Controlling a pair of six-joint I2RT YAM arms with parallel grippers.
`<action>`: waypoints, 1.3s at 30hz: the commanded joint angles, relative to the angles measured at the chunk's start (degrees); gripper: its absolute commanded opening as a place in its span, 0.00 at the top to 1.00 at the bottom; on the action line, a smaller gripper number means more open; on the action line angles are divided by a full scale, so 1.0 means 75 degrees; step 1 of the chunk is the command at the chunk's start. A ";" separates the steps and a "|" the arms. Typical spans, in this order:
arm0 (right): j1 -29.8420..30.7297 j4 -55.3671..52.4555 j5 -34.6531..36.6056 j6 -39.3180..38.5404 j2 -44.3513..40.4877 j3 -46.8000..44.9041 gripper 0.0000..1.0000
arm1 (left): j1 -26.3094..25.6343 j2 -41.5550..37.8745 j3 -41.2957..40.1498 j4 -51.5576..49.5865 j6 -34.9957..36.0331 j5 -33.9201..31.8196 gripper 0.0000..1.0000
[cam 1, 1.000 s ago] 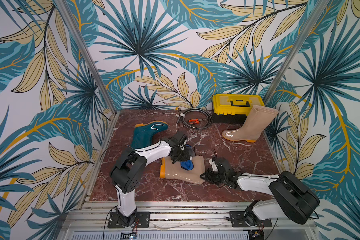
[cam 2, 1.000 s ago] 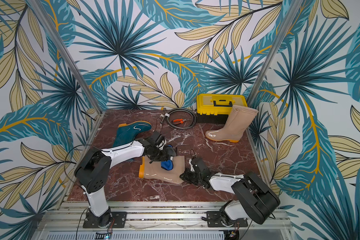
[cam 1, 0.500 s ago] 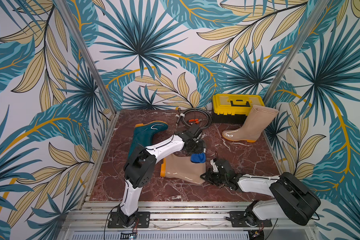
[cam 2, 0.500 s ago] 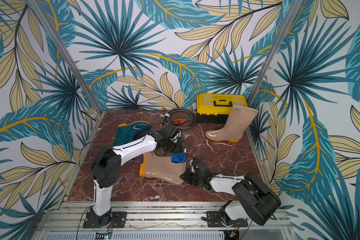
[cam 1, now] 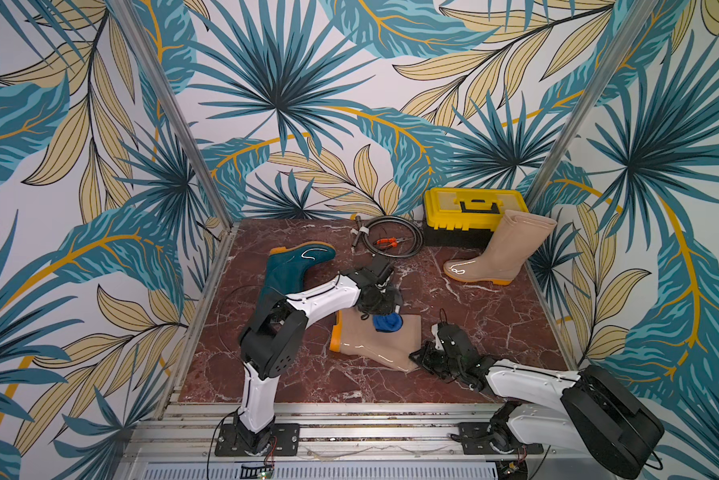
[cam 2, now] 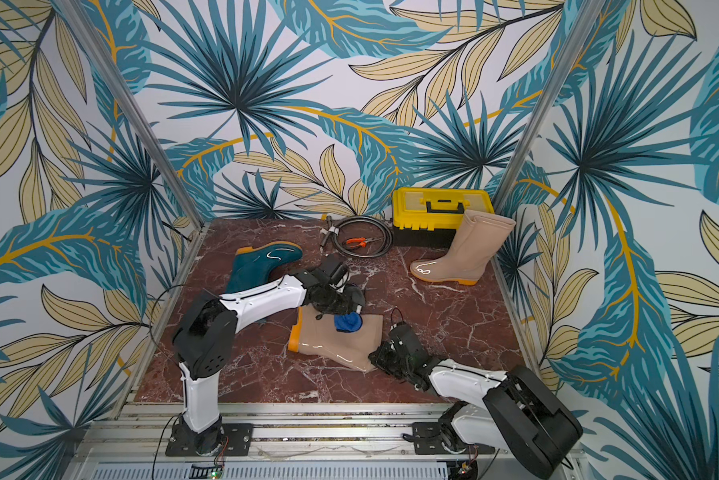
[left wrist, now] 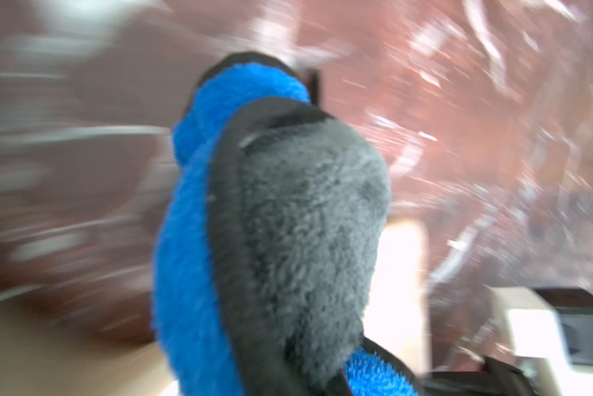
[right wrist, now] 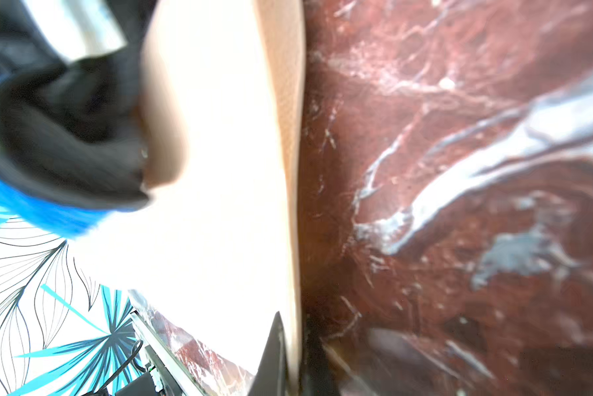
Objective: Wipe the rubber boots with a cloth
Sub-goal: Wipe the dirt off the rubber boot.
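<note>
The cloth [cam 1: 387,324] is gripped in the left claw [cam 1: 381,312] and held on the lying boot [cam 1: 366,345] beneath it. That boot's rim is pinched by the right claw [cam 1: 422,357], shut at its open end.

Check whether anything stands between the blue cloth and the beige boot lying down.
Nothing visible does. The cloth, held in the left end effector, is directly over the shaft of the lying beige boot.

Blue cloth [cam 1: 386,323], tan boot [cam 1: 368,349], teal boot [cam 1: 295,266], yellow toolbox [cam 1: 474,208]; tabletop [cam 1: 495,316] is white-veined maroon.
</note>
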 commanded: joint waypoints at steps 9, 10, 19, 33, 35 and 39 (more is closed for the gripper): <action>-0.0089 -0.1421 0.1289 0.0327 -0.0130 -0.0328 1.00 | -0.0067 -0.0469 0.0567 -0.0534 0.0211 -0.0570 1.00; -0.0098 -0.1379 0.1315 0.0346 -0.0171 -0.0317 1.00 | -0.0325 -0.0207 0.0889 -0.0525 0.0177 -0.0488 1.00; -0.0090 -0.1659 0.1565 0.0337 -0.0468 -0.0017 1.00 | -0.1472 0.1660 0.2167 -0.0516 -0.0154 0.0251 1.00; -0.0095 -0.1327 0.1807 0.0521 -0.0330 -0.0254 1.00 | 0.0950 -0.1736 -0.0686 -0.0530 0.0290 -0.0677 1.00; -0.0092 -0.1169 0.1699 0.0460 -0.0223 -0.0213 1.00 | 0.0949 -0.1850 -0.0663 -0.0522 0.0212 -0.0624 1.00; -0.0089 -0.0800 0.1474 0.0441 0.0057 -0.0157 1.00 | 0.0175 -0.1357 -0.0102 -0.0510 -0.0099 -0.0502 1.00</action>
